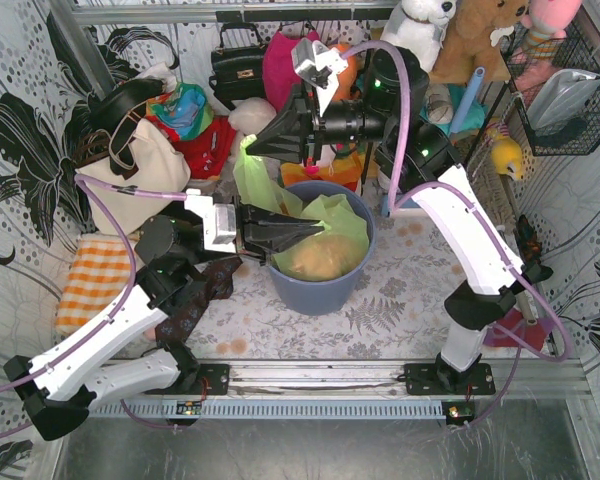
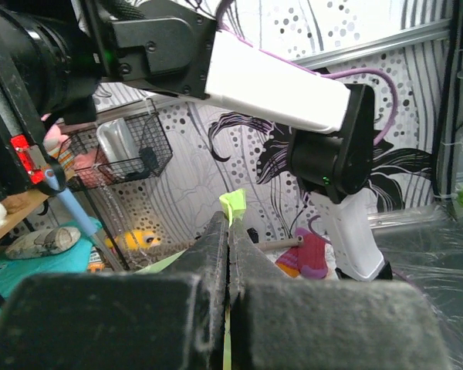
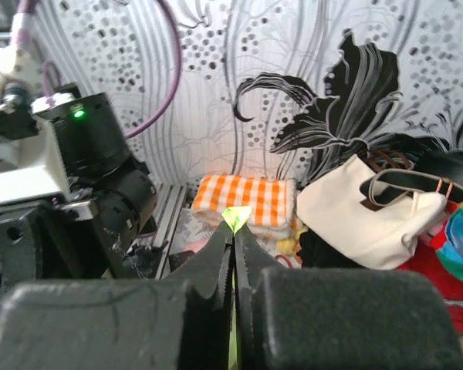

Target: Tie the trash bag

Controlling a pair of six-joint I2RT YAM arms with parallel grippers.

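Black-and-white floral wallpaper is being shown on the walls around a fern-patterned tabletop (image 1: 400,300), where a blue-grey bin (image 1: 315,292) is being seen standing upright near the middle. The trash bag (image 1: 342,218) is being held inside this bin, its lime-green rim gathered up off the far edge, with tan crumpled paper (image 1: 320,258) being seen through the plastic in the bin's mouth. 1 strip of the bag's edge is being stretched up and leftward out of the bin by the right gripper (image 1: 248,150), whose 2 fingers are being pressed together on it above the bin's far left side; in the right wrist view a small green tip is being squeezed between the clenched jaws. Another part of the bag's edge is being pinched by the left gripper (image 1: 318,228), which is being held level over the bin's opening with its jaws clamped tight; a green scrap is being shown poking above them in the left wrist view. A white handbag (image 1: 145,170) and an orange checked cloth (image 1: 95,280) are being seen lying to the left, and plush toys (image 1: 460,30) are being seen at the back right
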